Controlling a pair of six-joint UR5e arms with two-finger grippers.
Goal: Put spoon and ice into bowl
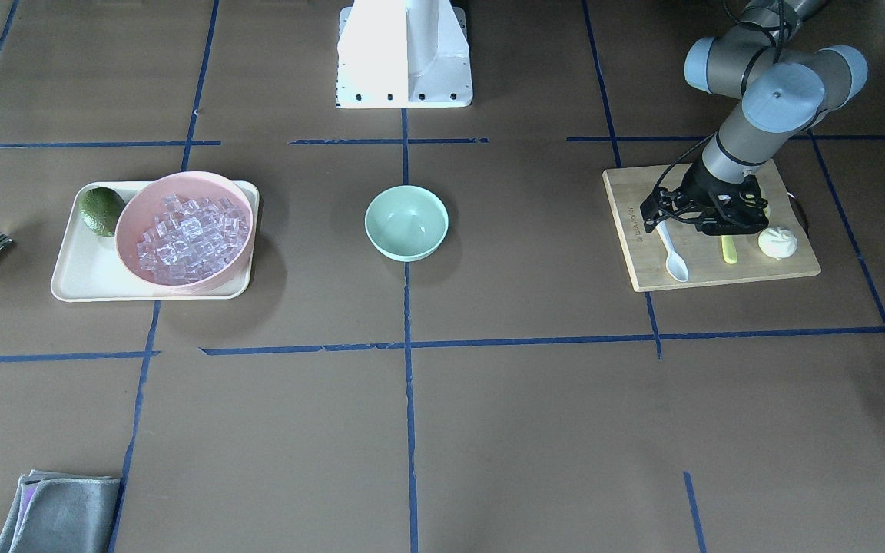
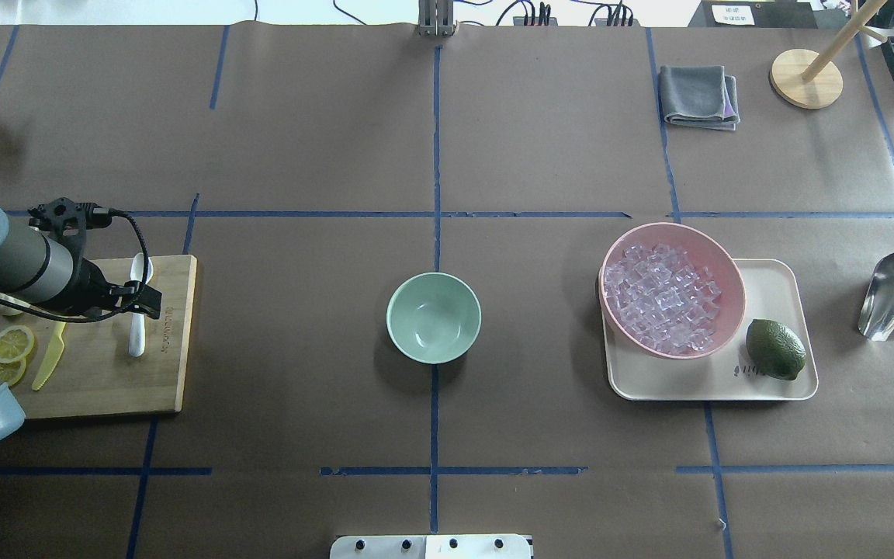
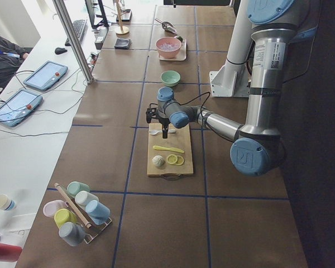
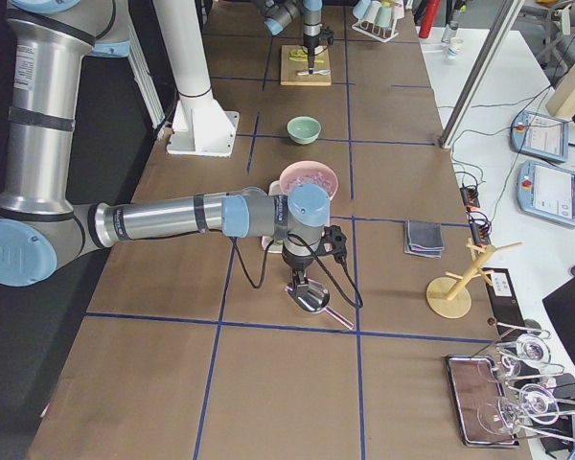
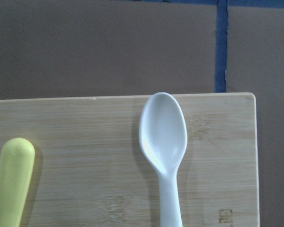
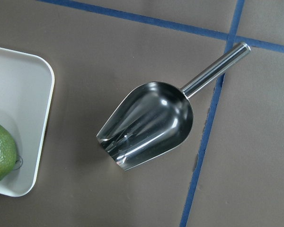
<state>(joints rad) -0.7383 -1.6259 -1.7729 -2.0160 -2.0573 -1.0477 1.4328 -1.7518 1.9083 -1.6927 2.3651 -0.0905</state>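
The white spoon (image 1: 673,257) lies on a wooden cutting board (image 1: 719,273), scoop toward the table's far side, and fills the left wrist view (image 5: 163,137). My left gripper (image 1: 700,221) hovers just over its handle and looks open and empty. The mint-green bowl (image 2: 433,317) stands empty at the table's centre. The ice (image 2: 664,299) is a heap of clear cubes in a pink bowl (image 2: 730,264). My right gripper (image 4: 302,273) shows only in the exterior right view, above a steel scoop (image 6: 149,123); it is open.
The pink bowl and an avocado (image 2: 775,349) sit on a cream tray (image 2: 773,388). A yellow-green knife (image 2: 50,357), lemon slices (image 2: 12,343) and a white bun (image 1: 777,243) share the board. A grey cloth (image 2: 698,95) and a wooden stand (image 2: 806,78) are far right.
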